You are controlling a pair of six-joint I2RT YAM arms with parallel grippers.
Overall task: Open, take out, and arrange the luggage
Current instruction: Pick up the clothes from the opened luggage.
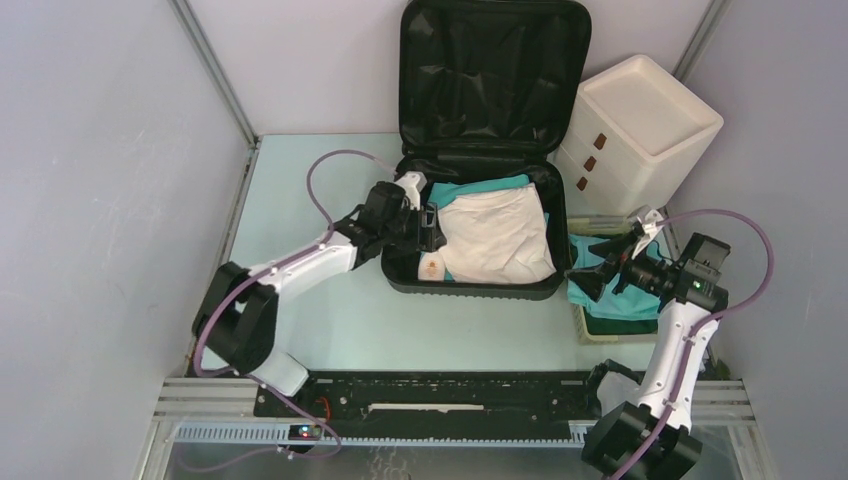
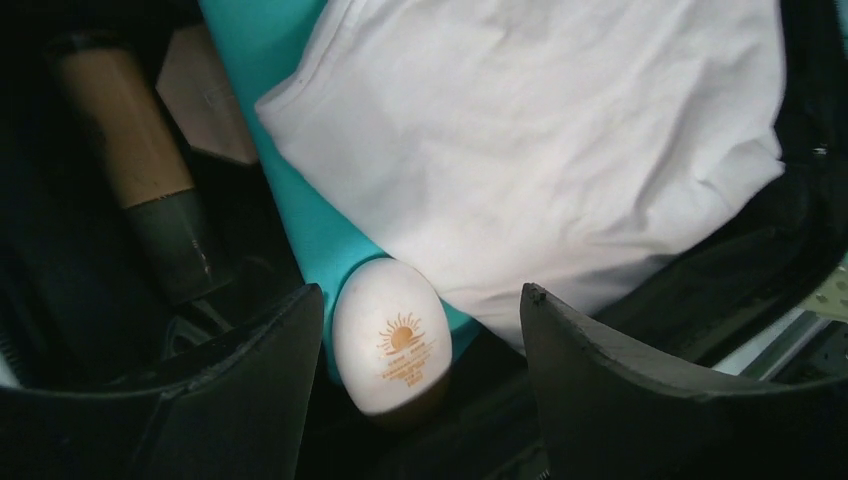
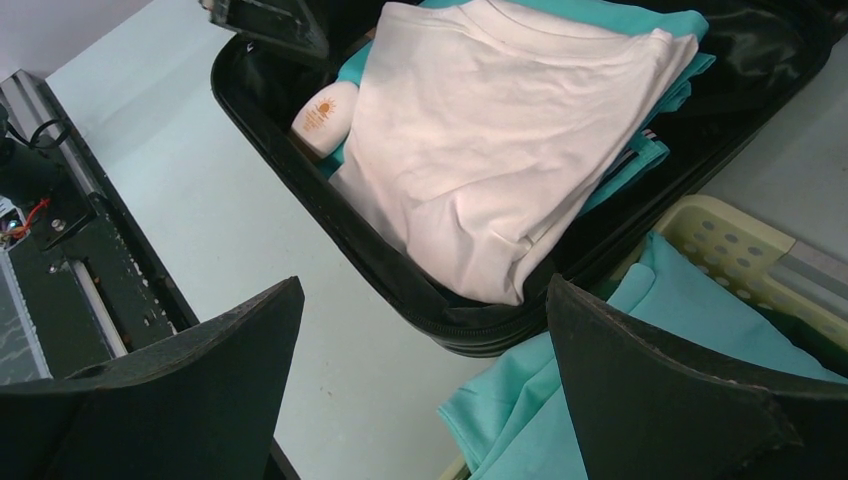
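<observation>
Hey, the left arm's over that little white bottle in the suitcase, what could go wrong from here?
1. The smooth white egg-shaped bottle with an orange sun print lies between the open fingers of the left gripper; its rounded sides could squirt out as they close.
2. It rests against the teal cloth under the folded white shirt, so a finger might snag fabric and drag it along.

We see the luggage (image 1: 490,70) black, its lining black too. The shirt (image 1: 500,238) is white, the cloth (image 1: 472,188) under it teal, the bottle (image 2: 392,345) white with an orange sun print. The basket (image 3: 745,245) is pale yellow, dotted with holes; the drawer box (image 1: 640,130) white with brown pulls; the table (image 1: 300,200) pale mint.
</observation>
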